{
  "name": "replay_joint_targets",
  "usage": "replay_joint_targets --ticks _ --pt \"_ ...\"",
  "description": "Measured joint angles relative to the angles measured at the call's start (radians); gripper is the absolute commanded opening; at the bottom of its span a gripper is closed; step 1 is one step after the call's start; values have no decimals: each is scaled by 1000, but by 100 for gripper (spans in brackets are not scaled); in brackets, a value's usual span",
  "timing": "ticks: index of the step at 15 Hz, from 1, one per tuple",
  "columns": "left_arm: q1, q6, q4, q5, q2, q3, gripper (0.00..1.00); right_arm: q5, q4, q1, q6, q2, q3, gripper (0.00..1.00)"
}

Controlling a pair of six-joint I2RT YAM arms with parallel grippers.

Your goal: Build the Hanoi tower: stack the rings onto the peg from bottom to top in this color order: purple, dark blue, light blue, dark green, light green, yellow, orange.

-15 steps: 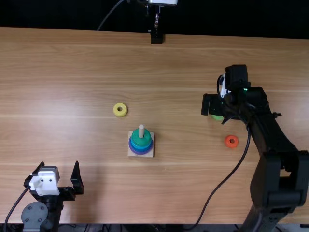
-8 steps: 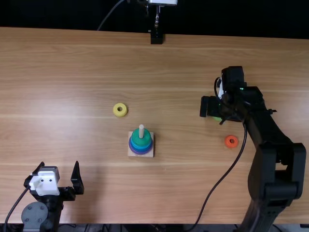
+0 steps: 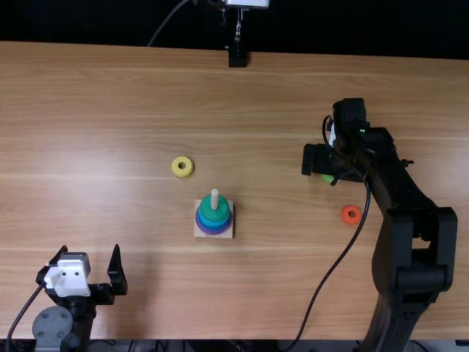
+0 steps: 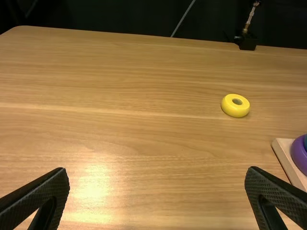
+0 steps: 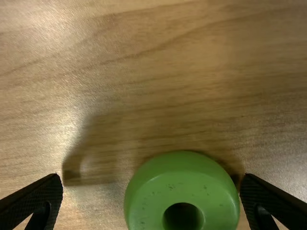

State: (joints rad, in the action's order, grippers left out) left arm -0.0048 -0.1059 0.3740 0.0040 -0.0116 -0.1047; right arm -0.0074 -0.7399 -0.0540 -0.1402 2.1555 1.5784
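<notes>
Reading the top view: your right gripper [image 3: 321, 171] is over the light green, smooth round ring [image 3: 327, 177]; small orange ring [image 3: 351, 214] near, pale upright peg [image 3: 215, 198] well apart. Left wrist: your left gripper [image 4: 157, 168] spread wide, empty. Right wrist: wide too, nothing clamped; one finger perhaps grazes the ring. Should be light, stiff, slightly slippery; centre first, pinch outer sides.
</notes>
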Motion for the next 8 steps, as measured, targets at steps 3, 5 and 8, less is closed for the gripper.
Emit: replay_joint_targets --ticks 3,5,8 --pt "0 0 1 0 0 0 100 1 -5 0 0 0 0 39" --pt "0 0 1 0 0 0 100 0 -8 0 -1 0 0 15" --pt "0 0 0 0 0 0 100 0 -43 0 -1 0 2 3"
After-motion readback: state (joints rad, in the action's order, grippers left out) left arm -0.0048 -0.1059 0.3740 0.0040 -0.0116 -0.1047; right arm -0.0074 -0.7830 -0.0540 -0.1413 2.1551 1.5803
